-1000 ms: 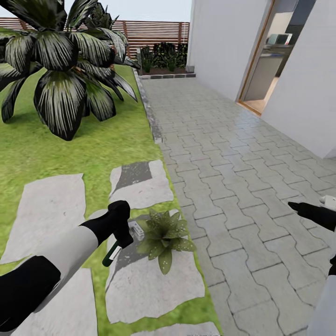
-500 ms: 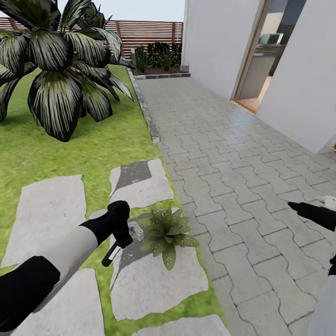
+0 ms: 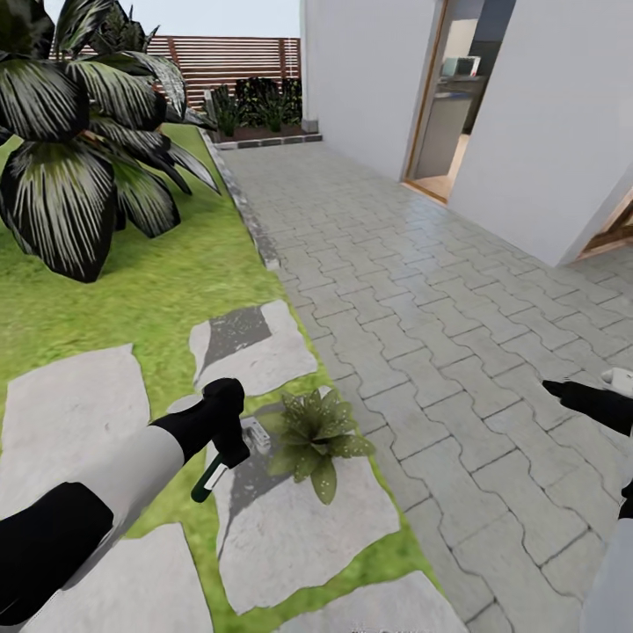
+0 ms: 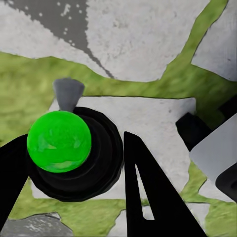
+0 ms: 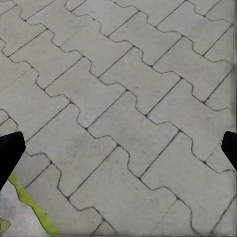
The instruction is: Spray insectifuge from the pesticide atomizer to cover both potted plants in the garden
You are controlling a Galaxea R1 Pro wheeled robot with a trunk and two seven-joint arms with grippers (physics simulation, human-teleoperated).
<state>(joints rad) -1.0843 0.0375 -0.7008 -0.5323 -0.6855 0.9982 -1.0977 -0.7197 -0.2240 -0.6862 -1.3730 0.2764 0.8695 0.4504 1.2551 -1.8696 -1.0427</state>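
Note:
My left gripper (image 3: 230,442) is shut on the pesticide atomizer (image 3: 211,481), a slim dark green bottle that tilts down and to the left. Its whitish spray head (image 3: 256,435) points at a potted plant (image 3: 315,432), a low rosette of light-green leaves at the stepping stone's edge, a short gap away. In the left wrist view the bottle's round green end (image 4: 59,140) sits between the black fingers (image 4: 148,197) of the left gripper (image 4: 74,163). My right gripper (image 3: 571,394) hangs open over the grey paving at the right; in the right wrist view the right gripper (image 5: 118,148) has nothing between its tips.
Grey stepping stones (image 3: 79,400) lie in the lawn (image 3: 149,281). A big dark palm (image 3: 79,132) stands at the far left. A stone kerb (image 3: 251,220) borders the paving (image 3: 422,290). Behind are a slatted fence (image 3: 237,61), bushes (image 3: 255,101), a white wall and an open doorway (image 3: 440,114).
The whole view has swung to the right, so the palm, fence and doorway shifted left in the picture. Both arms and the held atomizer keep the same pose.

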